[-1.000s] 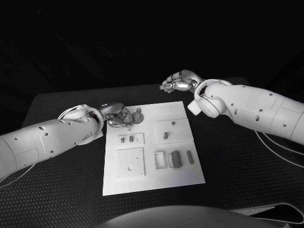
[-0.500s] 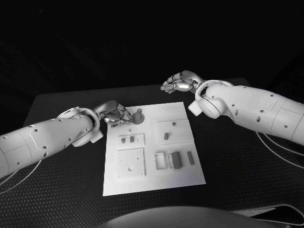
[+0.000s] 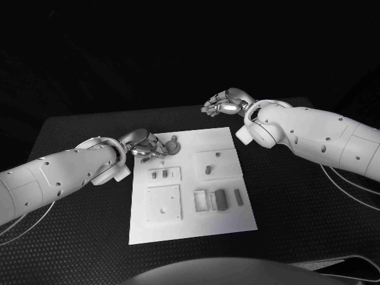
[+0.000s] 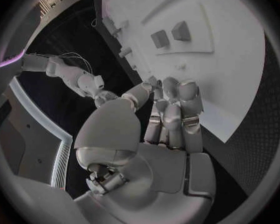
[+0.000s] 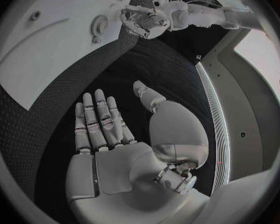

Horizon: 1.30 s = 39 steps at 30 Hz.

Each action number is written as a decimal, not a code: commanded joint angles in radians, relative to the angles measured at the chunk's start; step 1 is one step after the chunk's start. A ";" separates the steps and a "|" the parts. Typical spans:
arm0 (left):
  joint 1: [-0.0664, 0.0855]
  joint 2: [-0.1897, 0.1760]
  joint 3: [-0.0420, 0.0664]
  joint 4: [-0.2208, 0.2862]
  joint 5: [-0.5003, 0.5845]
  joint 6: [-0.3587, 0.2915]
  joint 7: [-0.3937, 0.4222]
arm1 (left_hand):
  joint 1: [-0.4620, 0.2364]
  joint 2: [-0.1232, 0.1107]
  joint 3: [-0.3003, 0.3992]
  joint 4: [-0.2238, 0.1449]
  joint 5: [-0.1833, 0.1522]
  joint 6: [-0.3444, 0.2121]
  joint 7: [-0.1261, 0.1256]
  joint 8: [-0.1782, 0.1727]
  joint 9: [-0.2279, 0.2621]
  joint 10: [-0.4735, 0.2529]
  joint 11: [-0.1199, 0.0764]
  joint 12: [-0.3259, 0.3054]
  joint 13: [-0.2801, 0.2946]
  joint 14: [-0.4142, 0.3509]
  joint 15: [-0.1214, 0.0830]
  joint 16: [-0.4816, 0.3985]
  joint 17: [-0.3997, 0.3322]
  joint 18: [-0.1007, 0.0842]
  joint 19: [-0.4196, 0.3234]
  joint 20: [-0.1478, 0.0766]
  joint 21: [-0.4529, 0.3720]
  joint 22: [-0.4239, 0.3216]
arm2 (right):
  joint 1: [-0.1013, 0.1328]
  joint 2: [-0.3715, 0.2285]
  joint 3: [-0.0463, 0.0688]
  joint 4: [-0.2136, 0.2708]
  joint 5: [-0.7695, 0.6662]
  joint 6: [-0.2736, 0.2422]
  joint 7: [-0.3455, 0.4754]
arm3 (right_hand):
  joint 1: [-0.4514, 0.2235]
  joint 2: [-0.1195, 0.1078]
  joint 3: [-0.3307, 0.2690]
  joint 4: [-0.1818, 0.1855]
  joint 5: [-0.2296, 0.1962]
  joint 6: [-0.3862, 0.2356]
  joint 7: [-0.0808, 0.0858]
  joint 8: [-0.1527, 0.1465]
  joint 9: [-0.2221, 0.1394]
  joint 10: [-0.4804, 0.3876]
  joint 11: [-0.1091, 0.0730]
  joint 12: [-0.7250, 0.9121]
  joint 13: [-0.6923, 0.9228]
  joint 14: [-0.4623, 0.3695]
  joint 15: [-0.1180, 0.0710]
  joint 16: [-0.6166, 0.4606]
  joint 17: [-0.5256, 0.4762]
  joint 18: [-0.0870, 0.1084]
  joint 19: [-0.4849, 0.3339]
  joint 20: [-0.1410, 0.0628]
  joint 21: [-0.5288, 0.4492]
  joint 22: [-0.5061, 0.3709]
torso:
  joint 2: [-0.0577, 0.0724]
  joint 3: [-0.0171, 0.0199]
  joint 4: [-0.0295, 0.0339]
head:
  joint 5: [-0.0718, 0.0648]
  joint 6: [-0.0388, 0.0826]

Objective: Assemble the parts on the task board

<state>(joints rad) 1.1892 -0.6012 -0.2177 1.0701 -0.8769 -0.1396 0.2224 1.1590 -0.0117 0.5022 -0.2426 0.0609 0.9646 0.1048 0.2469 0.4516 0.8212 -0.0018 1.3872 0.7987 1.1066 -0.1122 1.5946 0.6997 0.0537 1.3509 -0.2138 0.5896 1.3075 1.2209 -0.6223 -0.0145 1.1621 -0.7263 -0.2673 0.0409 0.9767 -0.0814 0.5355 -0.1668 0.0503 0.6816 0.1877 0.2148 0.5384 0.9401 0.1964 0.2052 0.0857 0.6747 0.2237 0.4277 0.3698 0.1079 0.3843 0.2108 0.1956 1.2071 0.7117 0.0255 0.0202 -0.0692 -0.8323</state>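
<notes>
left hand fingers curled together at task board's upper-left corner, holding nothing I can see | right hand empty, fingers apart | tip: go slow reaching the gear-like part

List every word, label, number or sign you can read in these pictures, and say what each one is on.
None: no readable text on anything.
The task board bears only raised shapes and small parts, no lettering.
The left hand, the right hand and both white arms carry no legible markings.
The black table is plain.
</notes>
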 commanded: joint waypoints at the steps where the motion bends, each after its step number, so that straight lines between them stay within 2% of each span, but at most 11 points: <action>1: -0.007 0.008 0.000 -0.004 -0.059 0.013 0.026 | -0.009 -0.003 -0.001 -0.006 -0.004 -0.002 0.006 0.004 0.002 -0.004 0.002 0.007 -0.001 0.001 0.003 -0.006 0.001 0.055 -0.003 0.007 0.006 0.024 | -0.001 0.001 0.000 0.001 -0.001 0.009 0.006 | -0.005 -0.002 0.000 0.004 -0.002 -0.008 0.061 0.004 -0.002 0.007 -0.001 -0.006 -0.002 0.007 0.001 -0.007 -0.001 -0.006 0.007 0.003 -0.005 0.002 | 0.000 -0.0002 -0.0008 | 0.000 -0.001; 8: -0.021 0.016 0.001 -0.022 -0.090 0.012 0.037 | -0.011 -0.007 -0.003 -0.010 -0.006 -0.002 0.006 0.005 0.002 -0.003 0.002 0.009 -0.002 0.001 0.003 -0.005 0.002 0.056 -0.002 0.007 0.008 0.024 | -0.003 0.001 0.000 0.000 -0.001 0.009 0.007 | -0.005 -0.002 0.000 0.004 -0.002 -0.008 0.061 0.004 -0.002 0.008 -0.001 -0.006 -0.002 0.007 0.001 -0.007 -0.001 -0.005 0.007 0.003 -0.006 0.002 | 0.000 -0.0007 -0.0005 | 0.000 -0.001; 19: -0.022 0.016 0.001 -0.028 -0.160 0.018 0.032 | -0.012 -0.008 -0.005 -0.014 -0.006 -0.002 0.006 0.006 0.002 -0.001 0.001 0.013 -0.001 0.003 0.003 -0.004 0.003 0.057 0.000 0.006 0.012 0.024 | -0.004 0.000 0.000 0.000 -0.001 0.010 0.007 | -0.004 -0.002 0.000 0.005 -0.002 -0.008 0.061 0.004 -0.002 0.008 -0.001 -0.006 -0.003 0.007 0.001 -0.007 -0.001 -0.005 0.007 0.003 -0.006 0.002 | 0.000 0.0005 0.0003 | -0.002 -0.005; 29: -0.022 0.018 0.001 -0.030 -0.167 0.009 0.030 | -0.011 -0.010 -0.005 -0.017 -0.006 -0.002 0.006 0.006 0.002 -0.001 0.001 0.014 -0.002 0.004 0.003 -0.004 0.004 0.057 0.000 0.006 0.013 0.024 | -0.004 0.000 0.000 0.000 -0.001 0.010 0.007 | -0.004 -0.002 0.000 0.005 -0.002 -0.008 0.061 0.004 -0.003 0.008 -0.001 -0.007 -0.003 0.007 0.001 -0.007 -0.001 -0.005 0.007 0.003 -0.007 0.003 | 0.000 0.0001 0.0000 | -0.002 -0.003; 35: -0.022 0.032 0.001 -0.045 -0.174 0.001 0.032 | -0.011 -0.012 -0.005 -0.018 -0.006 -0.002 0.006 0.007 0.002 -0.001 0.001 0.014 -0.002 0.004 0.002 -0.004 0.004 0.057 0.000 0.006 0.014 0.024 | -0.005 0.001 0.000 -0.001 -0.001 0.010 0.007 | -0.005 -0.002 0.000 0.005 -0.002 -0.008 0.061 0.004 -0.003 0.008 -0.001 -0.007 -0.004 0.007 0.001 -0.007 -0.001 -0.005 0.008 0.004 -0.007 0.003 | 0.001 -0.0002 -0.0009 | -0.003 -0.003; 39: -0.028 0.036 0.001 -0.053 -0.174 0.004 0.032 | -0.011 -0.011 -0.005 -0.018 -0.006 -0.002 0.006 0.007 0.002 -0.001 0.001 0.014 -0.002 0.004 0.002 -0.004 0.004 0.057 0.000 0.006 0.014 0.024 | -0.006 0.001 0.000 -0.001 -0.001 0.010 0.007 | -0.005 -0.002 0.000 0.005 -0.002 -0.008 0.061 0.005 -0.003 0.008 -0.001 -0.007 -0.004 0.007 0.001 -0.007 -0.001 -0.005 0.008 0.004 -0.007 0.003 | 0.001 0.0001 -0.0012 | -0.003 -0.003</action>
<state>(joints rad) 1.1643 -0.5666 -0.2170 1.0184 -1.0418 -0.1362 0.2416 1.1510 -0.0196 0.4966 -0.2535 0.0610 0.9630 0.1058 0.2469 0.4524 0.8160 -0.0003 1.3970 0.7981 1.1081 -0.1108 1.5946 0.7026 0.0537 1.3509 -0.2137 0.5973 1.3080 1.2160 -0.6224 -0.0145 1.1607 -0.7261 -0.2672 0.0410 0.9767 -0.0815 0.5355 -0.1668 0.0503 0.6778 0.1840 0.2148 0.5368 0.9401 0.1964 0.2052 0.0829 0.6747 0.2237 0.4240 0.3699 0.1079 0.3880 0.2144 0.1917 1.2094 0.7121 0.0253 0.0194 -0.0721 -0.8353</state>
